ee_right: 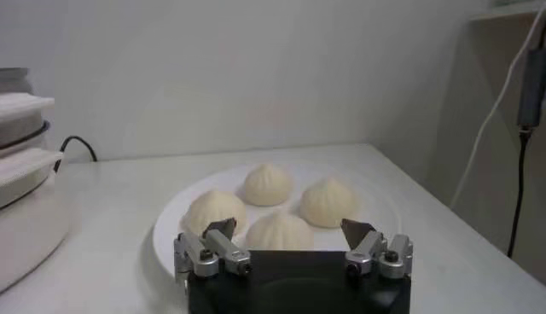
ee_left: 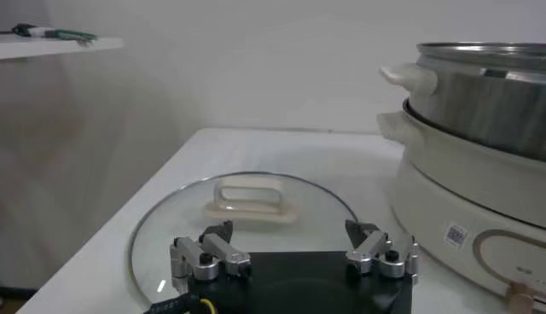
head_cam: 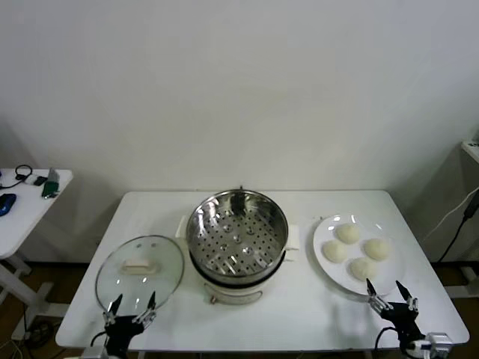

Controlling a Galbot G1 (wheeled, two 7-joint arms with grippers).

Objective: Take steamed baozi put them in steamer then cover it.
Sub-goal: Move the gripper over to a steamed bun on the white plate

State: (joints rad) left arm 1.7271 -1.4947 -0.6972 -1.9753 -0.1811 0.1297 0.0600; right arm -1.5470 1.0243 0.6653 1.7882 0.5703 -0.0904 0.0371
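Note:
Several cream-white baozi [head_cam: 356, 251] sit on a white plate [head_cam: 327, 263] at the table's right; in the right wrist view the nearest baozi [ee_right: 279, 232] lies just beyond my open right gripper [ee_right: 290, 230]. That right gripper [head_cam: 390, 294] hovers at the table's front right edge, just short of the plate. The shiny steamer [head_cam: 236, 233] stands open at the table's centre, its perforated tray empty; it also shows in the left wrist view [ee_left: 478, 128]. The glass cover [head_cam: 140, 269] lies flat at the left, cream handle [ee_left: 250, 198] up. My open left gripper [head_cam: 132, 309] hangs over its near rim.
A white side table [head_cam: 22, 202] with small items stands to the far left. A power cord [ee_right: 78, 145] runs behind the steamer. A cable and shelf [head_cam: 470, 161] are at the far right. The white table [head_cam: 314, 329] ends just under both grippers.

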